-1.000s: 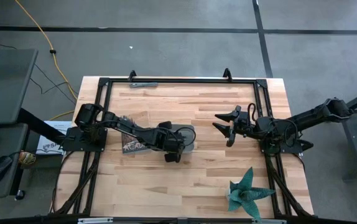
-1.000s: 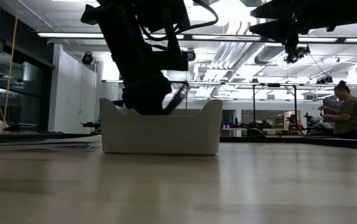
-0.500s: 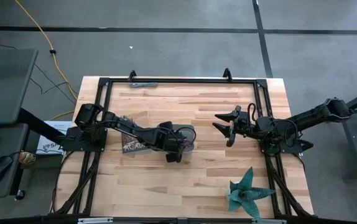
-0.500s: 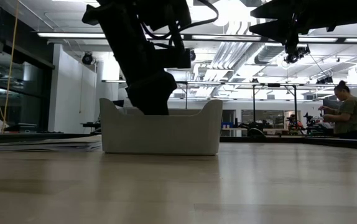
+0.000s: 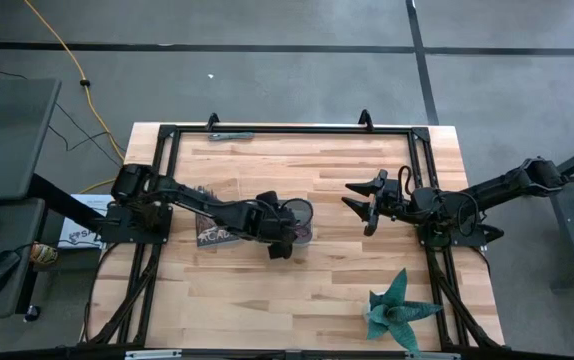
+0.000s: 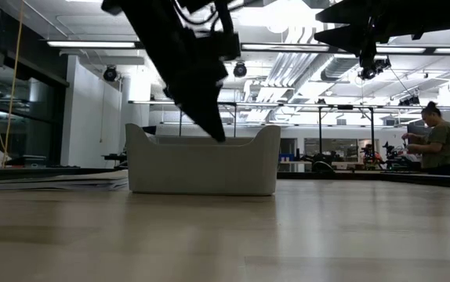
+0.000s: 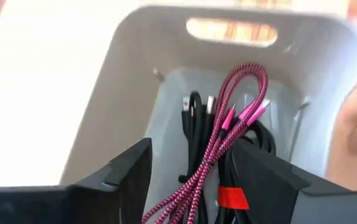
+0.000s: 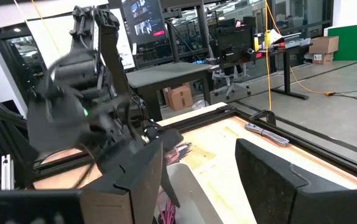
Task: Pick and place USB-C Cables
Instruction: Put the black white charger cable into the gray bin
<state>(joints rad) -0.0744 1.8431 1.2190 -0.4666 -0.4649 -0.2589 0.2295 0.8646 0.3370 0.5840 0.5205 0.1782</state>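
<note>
**Operator:** Where is your left gripper?

**Robot:** My left gripper [image 7: 191,180] hangs directly over the grey tray [image 5: 302,212], which sits near the middle of the wooden table [image 5: 327,290]. My fingers are spread apart with nothing between them. In the low view my fingertips point down at the tray's [image 6: 201,168] rim, just above it.

**Operator:** And the cables?

**Robot:** They lie inside the tray [image 7: 135,74]. Through my left wrist camera I see the purple cable [image 7: 228,124] on top, its loops draped over the others. The black cable [image 7: 193,121] lies right beside it. Next to that is a black cable with a red band [image 7: 231,198], the black-and-red one. I cannot make out a grey cable in there.

**Operator:** Your right arm?

**Robot:** My right gripper [image 5: 365,203] waits well to the right of the tray, raised off the table, fingers partly open and holding nothing. From its wrist camera I can see the tray [image 8: 188,186] and my left arm [image 8: 85,81] above it.

**Operator:** Anything else about?

**Robot:** A teal-leaved potted plant [image 5: 399,306] sits on the table near the front right corner, far from the tray. A person [image 6: 437,141] stands in the room beyond.
</note>
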